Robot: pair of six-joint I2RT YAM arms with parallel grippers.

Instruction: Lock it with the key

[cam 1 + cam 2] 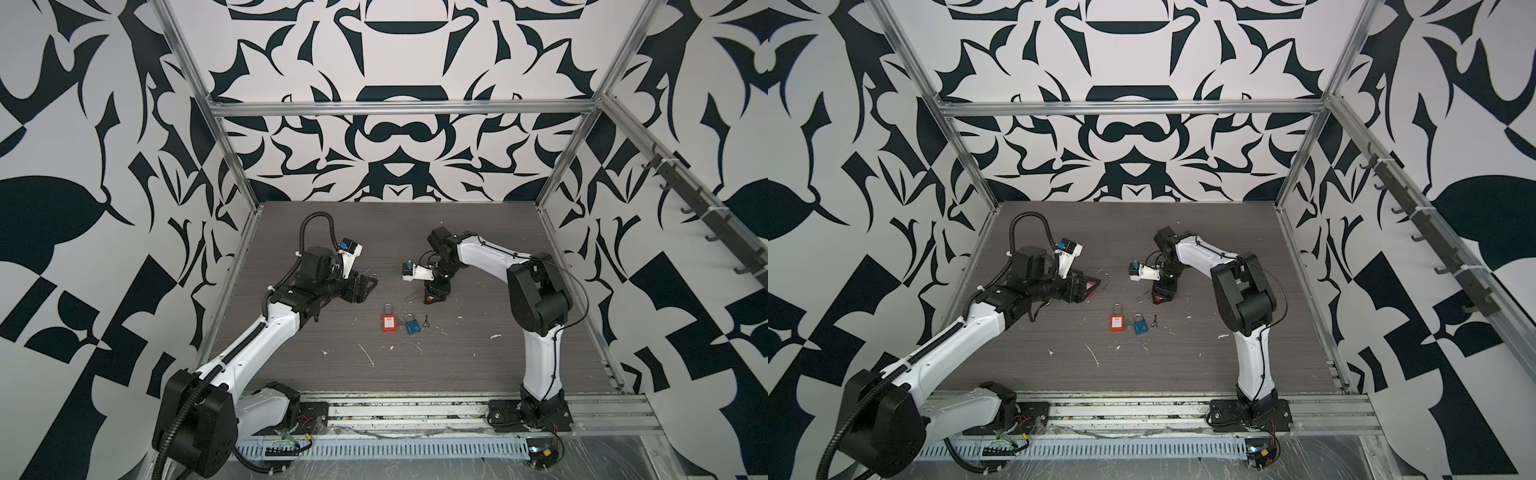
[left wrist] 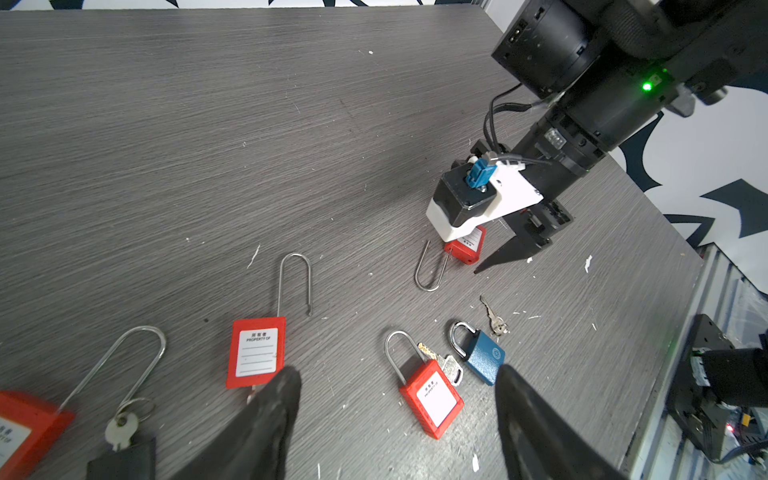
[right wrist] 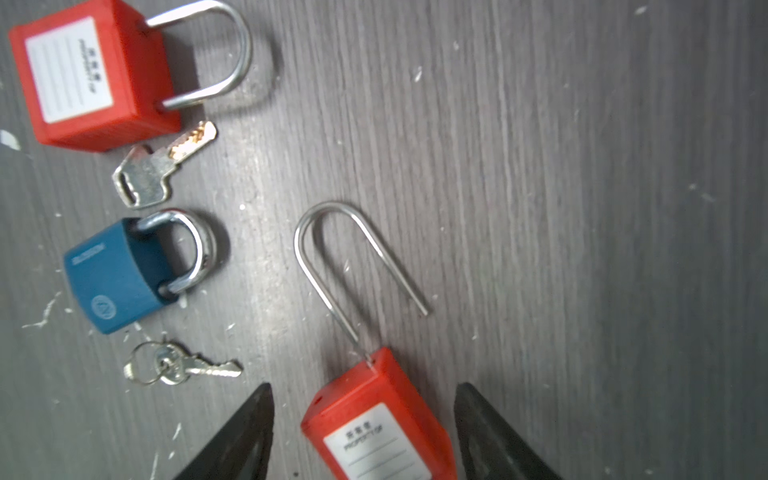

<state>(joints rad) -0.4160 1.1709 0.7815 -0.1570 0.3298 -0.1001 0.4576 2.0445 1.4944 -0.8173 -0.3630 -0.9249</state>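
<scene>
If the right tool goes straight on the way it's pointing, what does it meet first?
The right tool would likely meet the red long-shackle padlock first, lying between its open jaws on the table.

We're looking into a robot lab test cell. An aluminium frame (image 1: pixel 399 109) boxes the space in, and its walls (image 1: pixel 399 50) carry bold black-and-white patterned panels. Two white-and-black robot arms, left arm (image 1: pixel 249 345) and right arm (image 1: pixel 540 357), are bolted to a metal rail (image 1: pixel 415 409) along the front of a grey wood-grain bench (image 1: pixel 415 232). Below runs a slotted cable duct (image 1: pixel 395 449) with bare wires (image 1: pixel 544 451) showing. A rack of hooks (image 1: pixel 702 208) lines the side wall.
</scene>
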